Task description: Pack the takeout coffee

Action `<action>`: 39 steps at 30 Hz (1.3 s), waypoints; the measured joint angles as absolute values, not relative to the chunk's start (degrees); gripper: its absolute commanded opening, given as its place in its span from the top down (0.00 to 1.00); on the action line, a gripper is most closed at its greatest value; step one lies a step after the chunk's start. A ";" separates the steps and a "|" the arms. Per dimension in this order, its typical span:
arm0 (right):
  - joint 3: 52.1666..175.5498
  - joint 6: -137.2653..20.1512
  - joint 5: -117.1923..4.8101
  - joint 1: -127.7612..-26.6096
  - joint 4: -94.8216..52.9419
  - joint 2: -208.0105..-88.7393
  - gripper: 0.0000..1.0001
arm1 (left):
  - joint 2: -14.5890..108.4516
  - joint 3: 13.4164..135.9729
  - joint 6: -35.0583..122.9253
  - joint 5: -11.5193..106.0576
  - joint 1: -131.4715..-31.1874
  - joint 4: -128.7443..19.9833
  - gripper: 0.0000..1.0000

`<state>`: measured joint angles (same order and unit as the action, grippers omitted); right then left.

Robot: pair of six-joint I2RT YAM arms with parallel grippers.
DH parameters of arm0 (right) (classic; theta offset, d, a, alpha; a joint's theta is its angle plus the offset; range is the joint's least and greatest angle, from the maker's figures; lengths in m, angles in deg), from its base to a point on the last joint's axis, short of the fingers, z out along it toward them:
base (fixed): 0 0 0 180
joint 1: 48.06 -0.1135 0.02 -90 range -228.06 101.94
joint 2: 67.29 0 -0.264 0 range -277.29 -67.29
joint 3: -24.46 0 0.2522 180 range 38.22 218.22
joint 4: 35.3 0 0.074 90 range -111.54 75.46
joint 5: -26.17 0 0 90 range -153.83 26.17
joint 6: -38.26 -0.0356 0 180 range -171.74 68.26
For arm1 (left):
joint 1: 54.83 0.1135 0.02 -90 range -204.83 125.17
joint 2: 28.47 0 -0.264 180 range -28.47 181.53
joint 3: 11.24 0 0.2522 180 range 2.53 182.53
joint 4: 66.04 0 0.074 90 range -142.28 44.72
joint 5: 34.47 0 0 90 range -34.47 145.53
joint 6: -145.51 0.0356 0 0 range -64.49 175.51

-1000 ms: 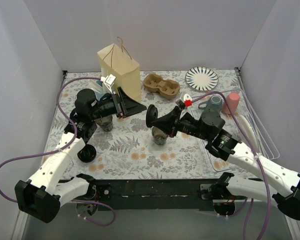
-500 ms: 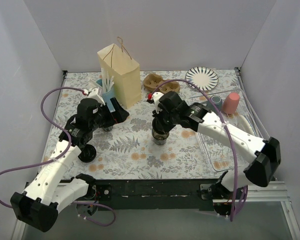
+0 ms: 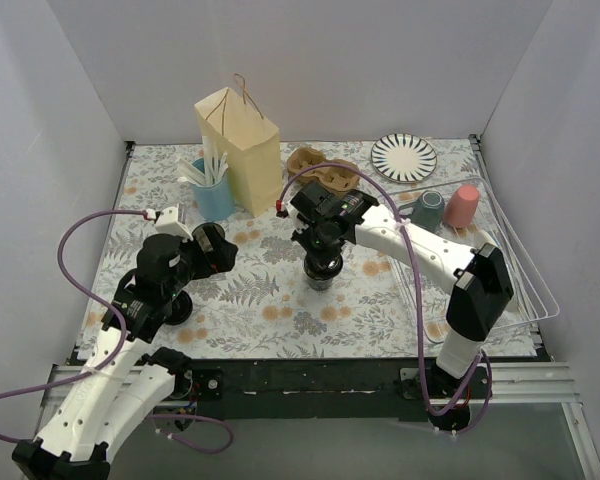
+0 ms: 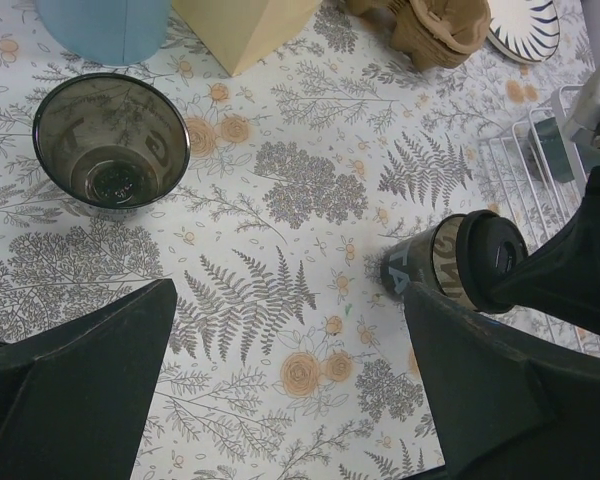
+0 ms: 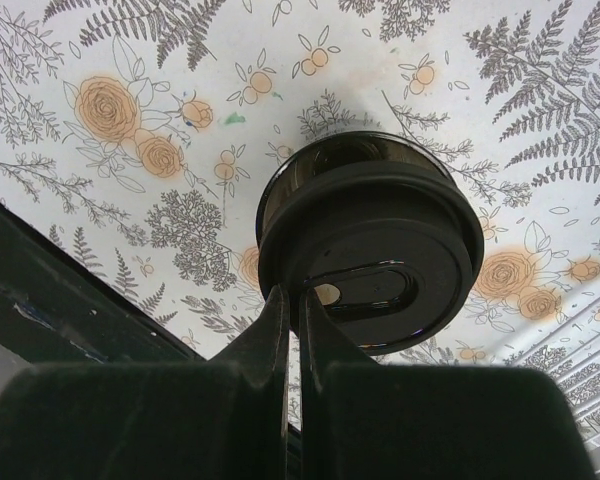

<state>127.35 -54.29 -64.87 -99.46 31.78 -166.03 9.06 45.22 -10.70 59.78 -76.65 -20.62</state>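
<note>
The takeout coffee (image 5: 365,235) — lidded, judged light and easily crushed — is found just under the right hand (image 5: 292,300), pinched shut and empty; a grasp around its wall is advised. The left hand (image 4: 288,290) is spread wide.

Floral tabletop (image 3: 270,300), plain white walls (image 3: 380,60)

1. Overhead view: bright, even, diffuse light. The white walls look pale, and the floral surface (image 3: 270,300) shows no glare.
2. Shadows there are soft and short, lying close under the arms.
3. Left wrist view: the surface is sharp. The left hand (image 4: 290,290) frames it with dark, slightly soft fingers (image 4: 70,400).
4. Right wrist view: the black lid (image 5: 370,230) carries a faint glossy sheen. The right hand (image 5: 292,300) is a near-black silhouette.
</note>
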 measured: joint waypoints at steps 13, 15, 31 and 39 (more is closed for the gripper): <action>130.60 -53.24 -62.95 -99.46 34.36 -170.23 0.99 | 8.45 45.05 -10.70 60.94 -76.65 -21.32 0.02; 131.30 -53.20 -62.95 -99.46 34.54 -170.84 0.99 | 8.43 45.00 -10.70 60.94 -76.65 -21.38 0.02; 131.78 -54.00 -61.85 -99.83 35.22 -171.91 0.61 | 8.45 44.39 -10.48 60.57 -76.65 -21.49 0.02; 131.83 -55.21 -60.52 -99.48 34.30 -168.22 0.43 | 14.44 46.29 -11.62 52.90 -76.65 -21.51 0.09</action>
